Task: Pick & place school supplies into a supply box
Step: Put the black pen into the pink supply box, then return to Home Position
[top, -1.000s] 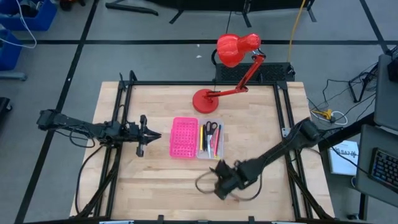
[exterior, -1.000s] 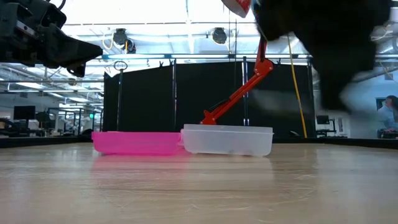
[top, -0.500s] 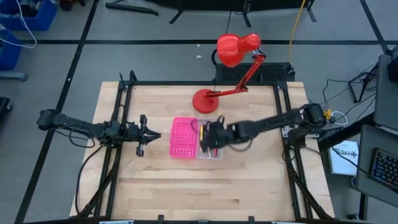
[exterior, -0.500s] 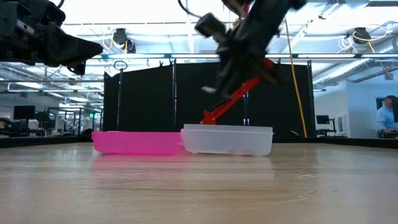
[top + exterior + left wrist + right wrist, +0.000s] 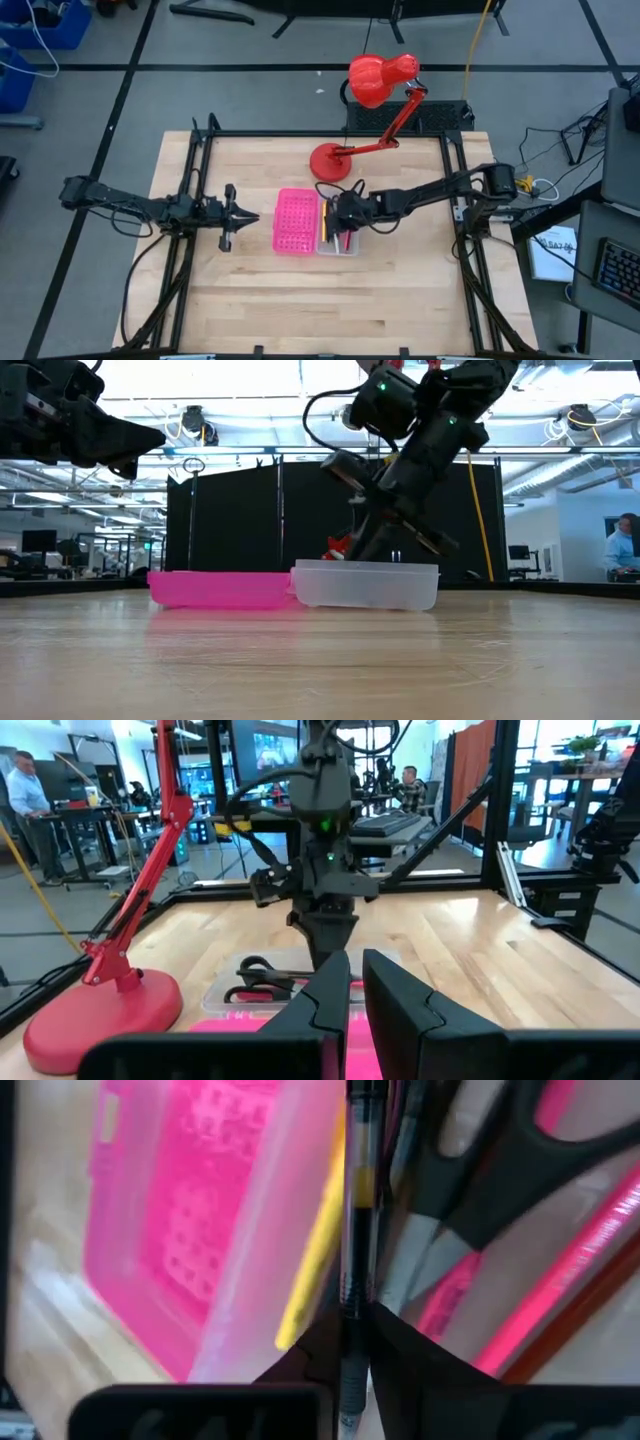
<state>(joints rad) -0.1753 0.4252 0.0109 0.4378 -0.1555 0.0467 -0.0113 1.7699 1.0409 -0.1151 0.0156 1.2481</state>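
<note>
I've got the right gripper (image 5: 338,213) over the clear tray (image 5: 365,586), pinching a black pen (image 5: 354,1230) (scissors (image 5: 262,978) alongside); left gripper (image 5: 228,217) waits, fingers nearly together.

right arm stretched in from the right edge toward table centre, right gripper (image 5: 341,214) angled down, fingers pinched close. left arm parked at left side, left gripper (image 5: 236,213) nearly closed, empty

The right gripper (image 5: 335,214) covers part of the clear tray (image 5: 340,246) from above. Scissors (image 5: 500,1165) run past the wrist picture's edge, and the pink pencil (image 5: 560,1275) there is blurred.
</note>
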